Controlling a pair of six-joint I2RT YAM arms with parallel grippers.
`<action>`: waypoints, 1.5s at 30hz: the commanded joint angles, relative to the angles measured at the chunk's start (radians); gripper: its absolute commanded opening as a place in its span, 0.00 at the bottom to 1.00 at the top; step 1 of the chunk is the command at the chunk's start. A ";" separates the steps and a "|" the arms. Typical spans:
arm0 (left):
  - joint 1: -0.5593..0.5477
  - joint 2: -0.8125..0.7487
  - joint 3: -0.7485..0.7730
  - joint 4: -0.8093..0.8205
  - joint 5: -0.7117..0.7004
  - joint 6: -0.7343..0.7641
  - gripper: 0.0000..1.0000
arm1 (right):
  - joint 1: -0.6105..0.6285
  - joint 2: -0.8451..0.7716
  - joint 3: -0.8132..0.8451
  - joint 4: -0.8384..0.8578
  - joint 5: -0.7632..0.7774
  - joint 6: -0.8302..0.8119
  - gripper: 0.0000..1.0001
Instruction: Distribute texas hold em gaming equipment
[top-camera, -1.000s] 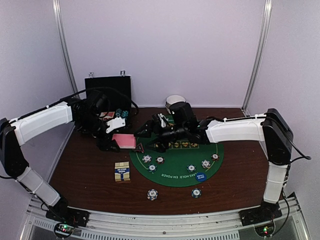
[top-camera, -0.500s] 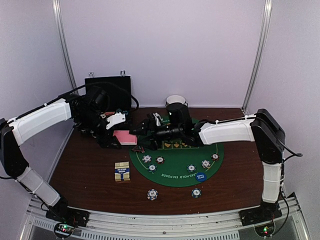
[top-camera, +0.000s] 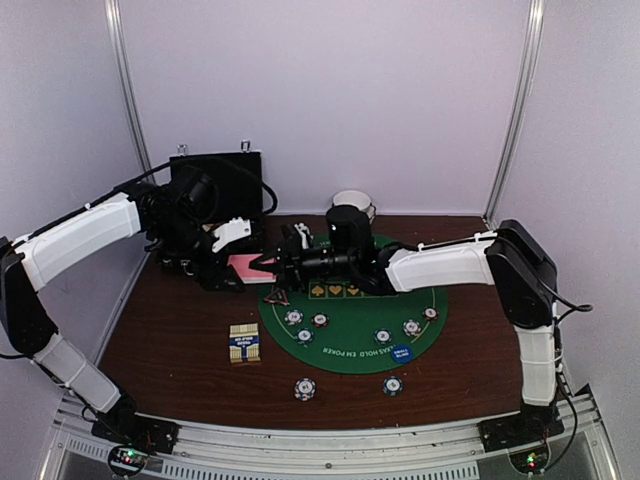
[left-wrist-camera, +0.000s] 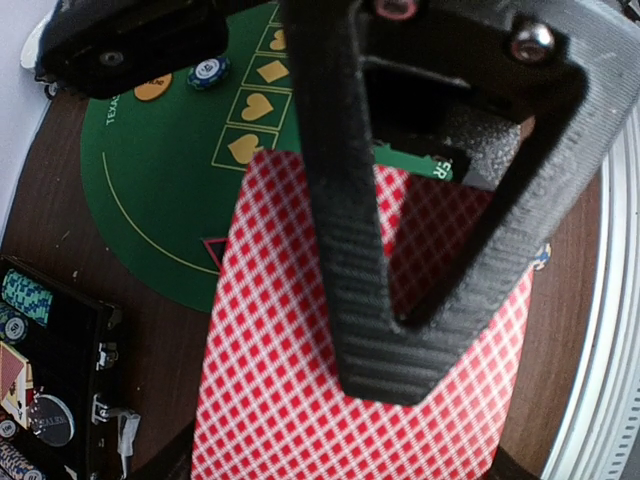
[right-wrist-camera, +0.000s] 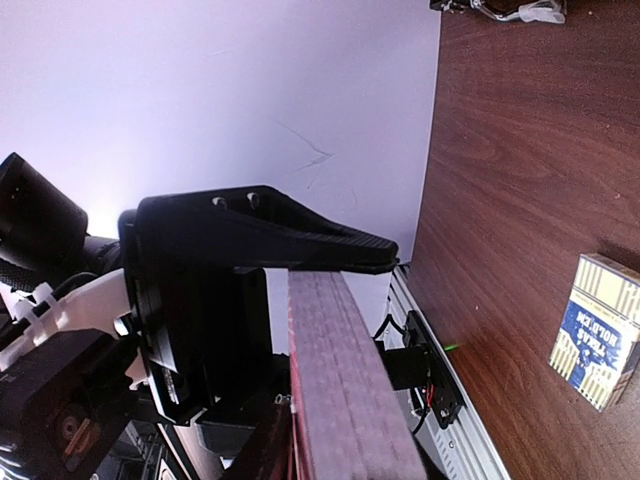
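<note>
While both extend inward, nearly meeting, left end effector (left-wrist-camera: 385, 360) grips rectangular, diamond-patterned cards (left-wrist-camera: 270, 400); right end effector (top-camera: 283, 262) is closing.

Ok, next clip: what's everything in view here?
green mat: one, round, table centre.
poker chips: six striped on the mat, two on wood in front.
blue marker: one, round, mat's near edge.
orange marker: one, on the mat, partly hidden.
card box: one, blue and gold, left of mat.
card deck: one, pink-backed, in left gripper.
black case: one, open, far left, chips inside.
white bowl: one, far edge.
left gripper: shut on the card deck.
right gripper: at the deck's edge; closing.
</note>
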 joint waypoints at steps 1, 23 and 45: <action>-0.005 -0.020 0.034 0.022 0.049 -0.008 0.70 | 0.005 0.012 0.030 0.074 -0.016 0.036 0.22; -0.006 0.019 0.124 -0.127 0.165 0.168 0.98 | 0.022 0.002 0.013 0.168 -0.044 0.084 0.07; -0.006 0.026 0.119 -0.084 0.158 0.187 0.75 | 0.023 0.026 0.014 0.192 -0.044 0.118 0.07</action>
